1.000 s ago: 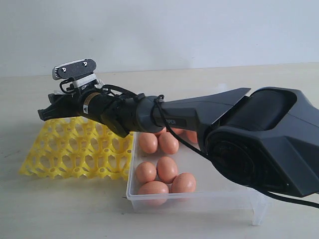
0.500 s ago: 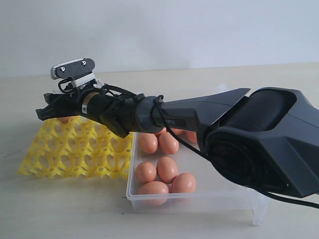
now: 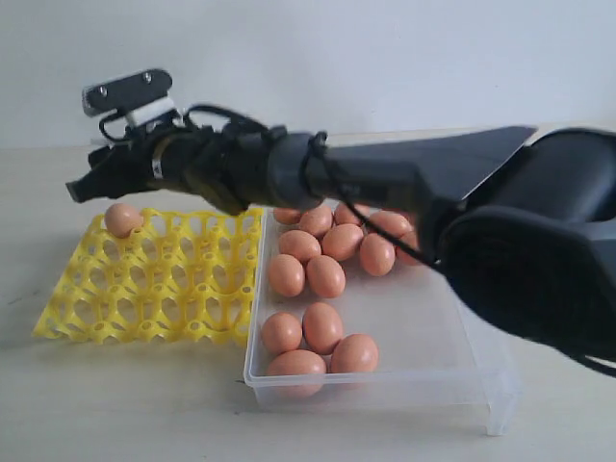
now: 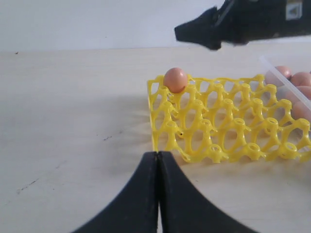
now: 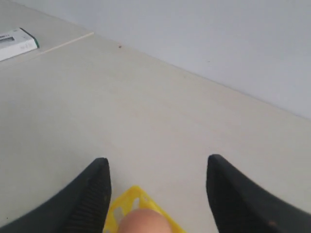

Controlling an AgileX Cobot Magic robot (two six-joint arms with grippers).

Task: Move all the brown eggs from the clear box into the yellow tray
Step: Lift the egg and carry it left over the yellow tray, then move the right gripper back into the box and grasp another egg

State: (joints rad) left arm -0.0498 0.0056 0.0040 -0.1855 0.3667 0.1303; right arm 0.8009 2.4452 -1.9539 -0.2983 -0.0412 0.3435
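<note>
Above the yellow tray (image 3: 173,279), right fingers (image 5: 92,194) gape wide and empty; left fingers (image 4: 141,194) closed.

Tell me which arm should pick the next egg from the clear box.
Right, probably: the right gripper hangs open and empty above the yellow tray, its arm reaching over the clear box with the brown eggs. The left gripper is shut, low before the tray.

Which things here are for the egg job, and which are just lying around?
For the job:
- brown eggs in the clear box
- one egg already in the yellow tray
- right gripper, open above that egg

Just lying about:
- small white packet on the table
- left gripper, shut, holding nothing
</note>
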